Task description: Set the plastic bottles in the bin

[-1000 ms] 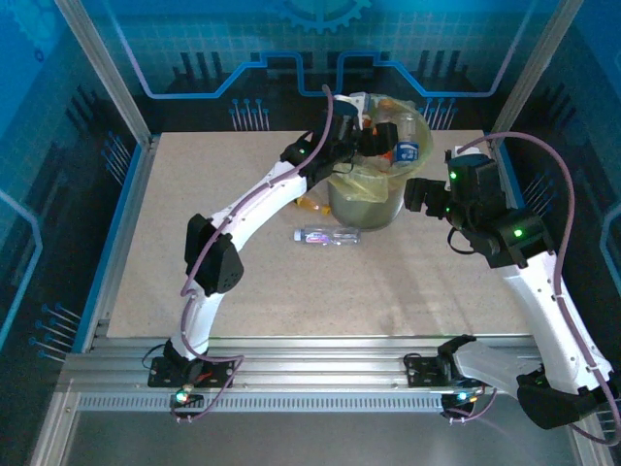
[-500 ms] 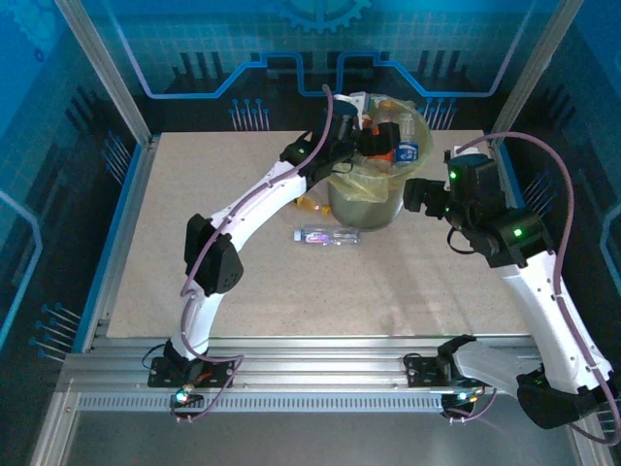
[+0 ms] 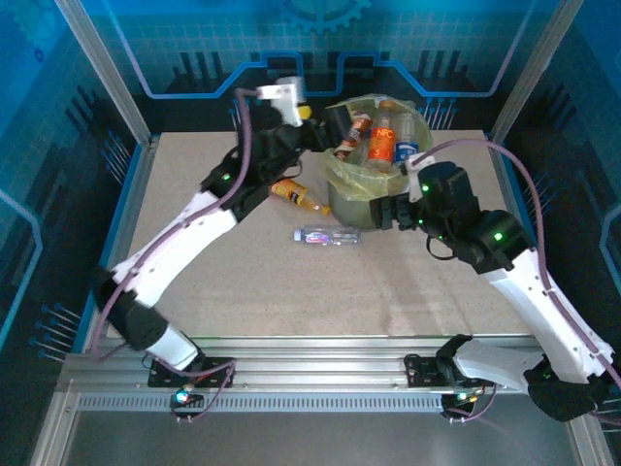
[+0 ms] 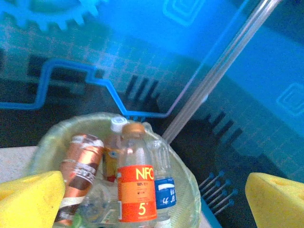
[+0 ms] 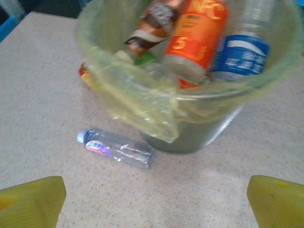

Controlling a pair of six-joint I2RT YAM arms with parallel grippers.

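My right claw point(image 5: 154, 202) gapes wide and empty. The clear bottle point(image 5: 116, 148) lies on the surface point(image 5: 47, 80) ahead and slightly left, long axis nearly crosswise, beside the bin point(image 5: 199, 135). My left claw point(image 4: 155, 194), equally wide and empty, hangs raised by the bin, farther off.

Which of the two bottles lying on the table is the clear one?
The clear bottle with the small label, on its side on the near side of the bin. The orange bottle lies left of the bin.

Robot lab cell: aluminium frame point(image 3: 320, 379), blue panels point(image 3: 194, 39)
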